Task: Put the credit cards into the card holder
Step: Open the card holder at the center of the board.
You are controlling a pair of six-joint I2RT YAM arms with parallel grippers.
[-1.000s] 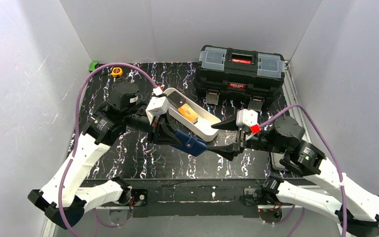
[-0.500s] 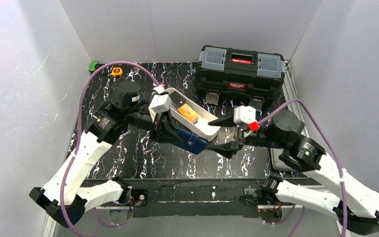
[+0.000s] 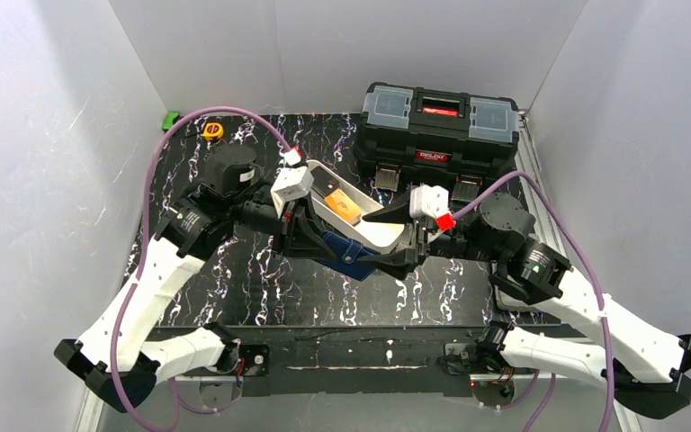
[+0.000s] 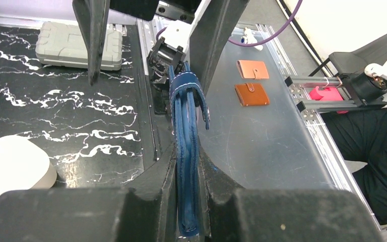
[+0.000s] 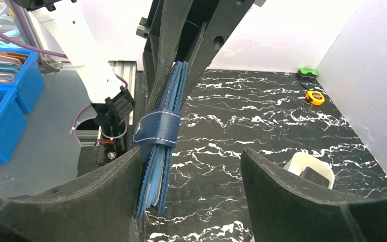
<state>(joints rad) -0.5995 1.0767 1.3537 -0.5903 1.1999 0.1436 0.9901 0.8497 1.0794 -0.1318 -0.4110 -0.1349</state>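
Left fingers [image 4: 153,201] clamp card holder [image 4: 184,151] on edge over counter [image 3: 234,270] centre; snap tab [image 5: 157,128] shut. Right fingers [image 5: 282,186] open, at its 3 o'clock. You pinch tab only, peel slowly. Credit cards [image 3: 344,209]: tray [image 3: 371,236], 12 o'clock.

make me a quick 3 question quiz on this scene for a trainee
1. True or false: the left tool is clamped on the wallet.
2. Fill in: the right tool is ____ (open or shut).
3. Where is the orange card?
A. in the tray
B. in the wallet
C. in the right tool

Key: 1 true; 2 open; 3 A
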